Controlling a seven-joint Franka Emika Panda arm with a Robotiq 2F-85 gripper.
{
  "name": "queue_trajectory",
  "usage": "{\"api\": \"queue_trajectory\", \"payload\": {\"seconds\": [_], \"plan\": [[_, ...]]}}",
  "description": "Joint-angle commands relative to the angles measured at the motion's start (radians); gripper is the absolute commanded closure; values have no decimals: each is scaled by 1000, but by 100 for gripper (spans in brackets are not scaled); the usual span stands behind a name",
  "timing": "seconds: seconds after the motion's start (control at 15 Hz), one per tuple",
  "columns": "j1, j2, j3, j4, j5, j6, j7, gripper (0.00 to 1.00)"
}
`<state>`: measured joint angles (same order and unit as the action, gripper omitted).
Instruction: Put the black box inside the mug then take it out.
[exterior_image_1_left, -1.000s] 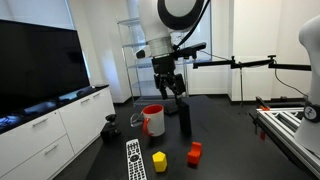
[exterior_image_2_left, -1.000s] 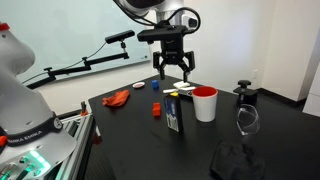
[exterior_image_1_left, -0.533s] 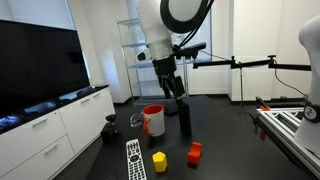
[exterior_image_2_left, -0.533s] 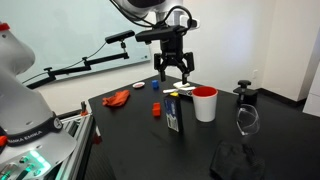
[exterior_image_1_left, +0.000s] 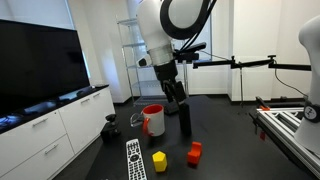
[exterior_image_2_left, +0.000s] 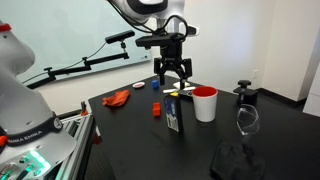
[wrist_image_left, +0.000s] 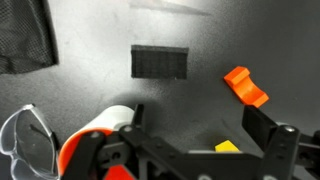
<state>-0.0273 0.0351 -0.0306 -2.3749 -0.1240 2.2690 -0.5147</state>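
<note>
Jaws of gripper (exterior_image_2_left: 173, 79) spread wide and empty, hovering above black box (exterior_image_2_left: 174, 115). Black box stands upright on table (exterior_image_2_left: 130, 145), just beside mug (exterior_image_2_left: 205, 104) and outside it. Wrist view looks down on the box top.

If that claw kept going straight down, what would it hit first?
Probably the black box, almost directly under the open gripper. Depth is unclear, so it could slip past onto the table.
</note>
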Motion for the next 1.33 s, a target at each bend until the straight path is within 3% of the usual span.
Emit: {"api": "queue_trajectory", "payload": {"seconds": [0.0, 1.27], "plan": [[-15, 1, -8, -1, -11, 21, 4, 0], [-49, 2, -37, -92, -78, 107, 3, 0]]}}
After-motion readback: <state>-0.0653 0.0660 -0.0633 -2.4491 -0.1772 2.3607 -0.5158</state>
